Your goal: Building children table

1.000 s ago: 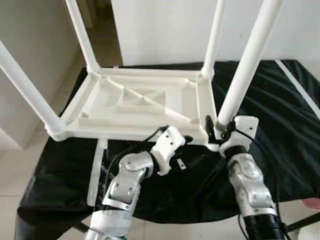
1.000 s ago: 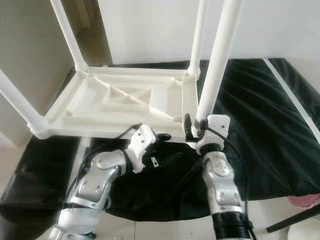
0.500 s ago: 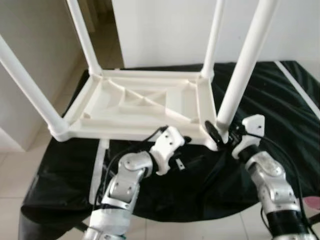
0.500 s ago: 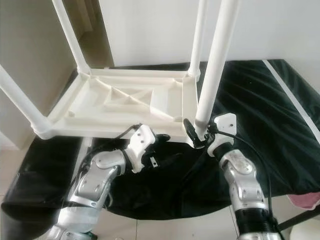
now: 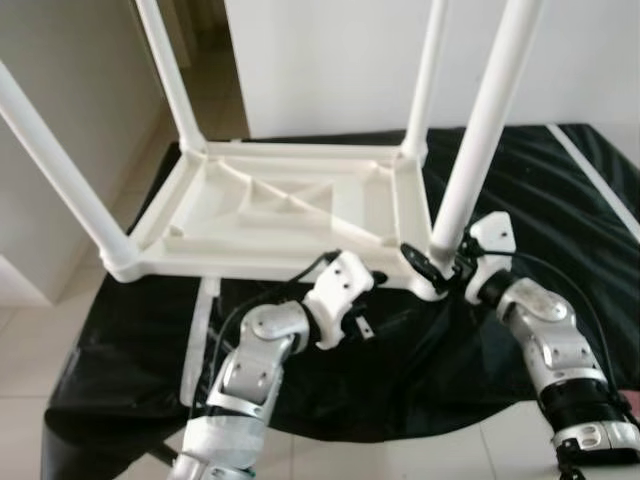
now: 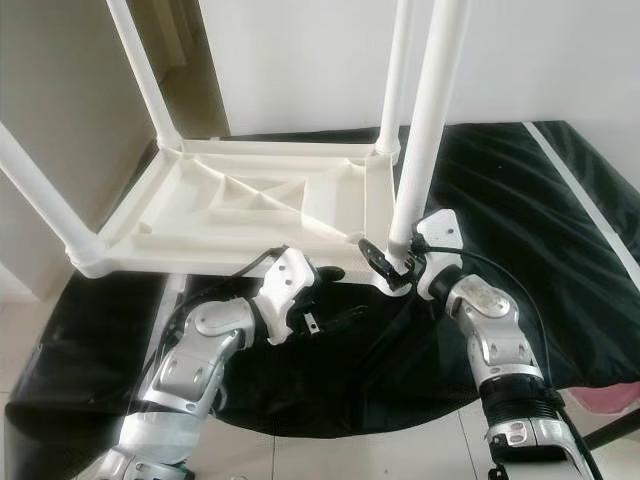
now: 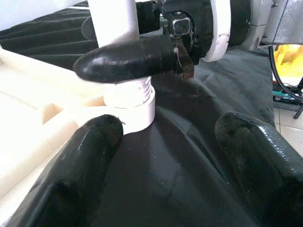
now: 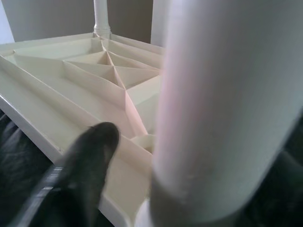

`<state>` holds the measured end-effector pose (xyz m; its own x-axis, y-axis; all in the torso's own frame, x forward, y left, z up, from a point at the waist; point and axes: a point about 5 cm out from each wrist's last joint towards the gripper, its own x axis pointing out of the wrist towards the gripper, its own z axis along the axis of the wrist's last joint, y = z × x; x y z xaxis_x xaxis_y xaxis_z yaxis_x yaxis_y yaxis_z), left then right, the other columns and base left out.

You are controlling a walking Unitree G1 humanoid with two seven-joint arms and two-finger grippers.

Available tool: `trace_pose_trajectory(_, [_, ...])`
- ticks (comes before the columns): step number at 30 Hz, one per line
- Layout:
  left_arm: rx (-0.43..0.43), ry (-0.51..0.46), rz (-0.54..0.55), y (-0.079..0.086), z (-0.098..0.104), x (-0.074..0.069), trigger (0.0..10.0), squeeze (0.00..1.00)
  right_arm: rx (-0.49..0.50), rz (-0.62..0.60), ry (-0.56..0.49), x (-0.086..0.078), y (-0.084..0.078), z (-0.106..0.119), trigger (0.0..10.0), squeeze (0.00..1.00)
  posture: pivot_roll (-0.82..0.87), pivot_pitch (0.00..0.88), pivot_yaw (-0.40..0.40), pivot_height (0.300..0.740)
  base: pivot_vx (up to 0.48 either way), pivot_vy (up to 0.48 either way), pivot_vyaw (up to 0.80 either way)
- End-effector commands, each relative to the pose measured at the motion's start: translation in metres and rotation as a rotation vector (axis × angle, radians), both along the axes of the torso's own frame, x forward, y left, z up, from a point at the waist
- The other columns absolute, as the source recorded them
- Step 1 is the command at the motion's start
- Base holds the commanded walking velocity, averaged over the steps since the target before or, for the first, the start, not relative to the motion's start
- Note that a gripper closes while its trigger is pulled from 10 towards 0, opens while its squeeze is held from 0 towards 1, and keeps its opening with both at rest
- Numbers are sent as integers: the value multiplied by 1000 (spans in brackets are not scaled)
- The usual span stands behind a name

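A white children's table point(image 5: 290, 205) lies upside down on a black cloth point(image 5: 560, 200), with its legs pointing up. My right gripper point(image 5: 438, 268) is shut on the base of the near-right leg point(image 5: 480, 130), one black finger on each side of it. In the right wrist view that leg point(image 8: 227, 109) looms close beside one finger point(image 8: 87, 161). My left gripper point(image 5: 362, 322) is open, low at the table's front edge, aimed at the same corner. The left wrist view looks between its fingers at the threaded leg socket point(image 7: 130, 101), where a right finger point(image 7: 128, 59) lies across the leg.
A white stripe runs down the cloth's front left side. The cloth-covered surface ends just in front of my arms, with tiled floor point(image 5: 30, 340) below. A white wall point(image 5: 340, 60) stands behind, and something pink point(image 6: 610, 400) lies at the right edge.
My right arm has swung from in front of the near-right leg round to its right side, the gripper staying at the leg's base. The left arm has hardly moved.
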<state>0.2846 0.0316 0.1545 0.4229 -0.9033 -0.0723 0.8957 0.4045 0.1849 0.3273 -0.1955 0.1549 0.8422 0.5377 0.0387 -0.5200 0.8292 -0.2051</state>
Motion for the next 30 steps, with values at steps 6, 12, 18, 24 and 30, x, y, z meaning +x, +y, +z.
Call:
trace_pose_trajectory(6, [-21,-30,171,4,5,8,10000,0,-41,19,46,0,-3,-12,0,0,-27,15,23,740,0,0,0])
trace_pose_trajectory(12, [-36,-39,169,4,11,9,10000,0,-6,-23,58,-1,-5,-14,2549,0,-29,23,26,740,0,0,0])
trace_pose_trajectory(18, [-36,-33,168,3,9,8,10000,0,-20,-233,65,7,-13,-19,10000,0,-36,27,30,740,0,0,0])
trace_pose_trajectory(24, [-35,-31,167,2,8,7,10000,0,9,-313,77,7,-11,-21,10000,0,-42,27,31,740,0,0,0])
trace_pose_trajectory(30, [-40,-25,160,0,8,6,10000,0,98,-526,121,5,-3,-23,10000,0,-49,29,29,740,0,0,0])
